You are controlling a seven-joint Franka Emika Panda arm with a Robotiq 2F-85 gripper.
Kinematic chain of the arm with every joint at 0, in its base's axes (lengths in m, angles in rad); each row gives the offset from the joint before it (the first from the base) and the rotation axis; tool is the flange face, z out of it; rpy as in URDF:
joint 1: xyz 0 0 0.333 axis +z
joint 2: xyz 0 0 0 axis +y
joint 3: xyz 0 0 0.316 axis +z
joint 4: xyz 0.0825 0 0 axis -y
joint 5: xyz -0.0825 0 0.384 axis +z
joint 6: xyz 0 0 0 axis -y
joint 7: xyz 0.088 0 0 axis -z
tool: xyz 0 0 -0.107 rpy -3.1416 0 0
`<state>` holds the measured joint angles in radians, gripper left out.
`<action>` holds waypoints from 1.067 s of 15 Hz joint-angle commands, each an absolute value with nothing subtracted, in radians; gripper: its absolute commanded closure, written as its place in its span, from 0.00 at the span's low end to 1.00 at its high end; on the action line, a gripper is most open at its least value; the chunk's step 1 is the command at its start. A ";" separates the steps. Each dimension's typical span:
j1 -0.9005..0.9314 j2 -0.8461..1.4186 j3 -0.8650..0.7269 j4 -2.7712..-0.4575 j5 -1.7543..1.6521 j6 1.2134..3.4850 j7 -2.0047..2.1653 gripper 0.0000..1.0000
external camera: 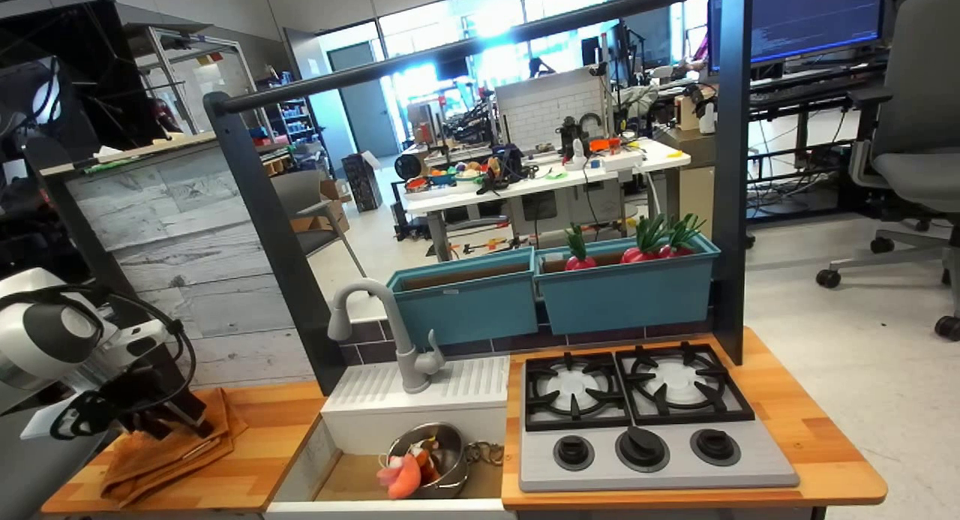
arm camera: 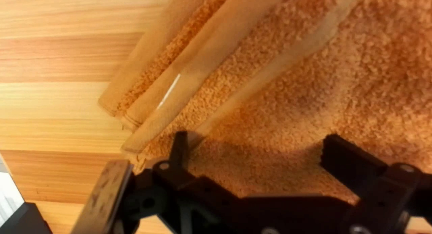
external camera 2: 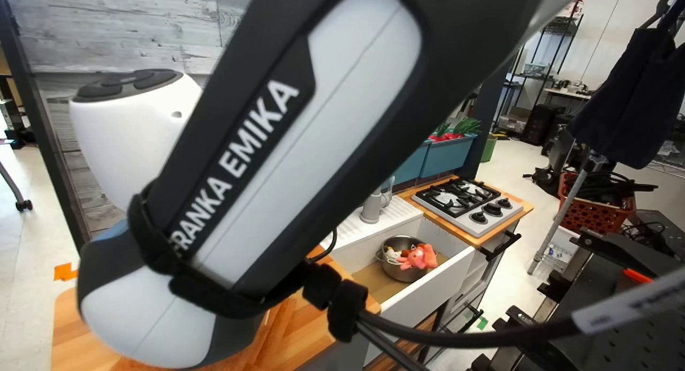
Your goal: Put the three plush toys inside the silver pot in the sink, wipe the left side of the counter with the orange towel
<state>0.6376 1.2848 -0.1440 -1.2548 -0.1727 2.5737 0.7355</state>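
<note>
The orange towel [external camera: 176, 456] lies folded and rumpled on the left part of the wooden counter [external camera: 274, 430]. My gripper [arm camera: 254, 136] stands open right over it, fingertips spread wide at the cloth; whether they touch it, I cannot tell. In the sink [external camera: 337, 490] sits the silver pot [external camera: 452, 449], which holds the plush toys in a heap. A pinkish toy [external camera 2: 420, 257] rests on top and hangs over the rim. Beneath it, a red-orange toy [external camera: 429, 469] and a pale one [external camera 2: 393, 254] are partly covered. The arm hides the gripper in an exterior view.
A grey faucet [external camera: 409, 355] rises behind the sink. To its right is the stove [external camera: 645, 422] with black grates. Teal planters [external camera: 630, 287] hang behind the counter, and a dark post [external camera: 277, 242] stands at its back left. A chain-like object [external camera: 484, 452] lies beside the pot.
</note>
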 commanded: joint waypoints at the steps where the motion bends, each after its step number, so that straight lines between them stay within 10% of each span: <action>1: 0.645 1.206 -0.138 -1.357 -0.182 2.680 0.726 0.00; 16: 0.649 1.088 -0.120 -1.494 -0.117 2.819 0.659 0.00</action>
<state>0.6353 1.0822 -0.1069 -1.5004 -0.1481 2.8204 0.6784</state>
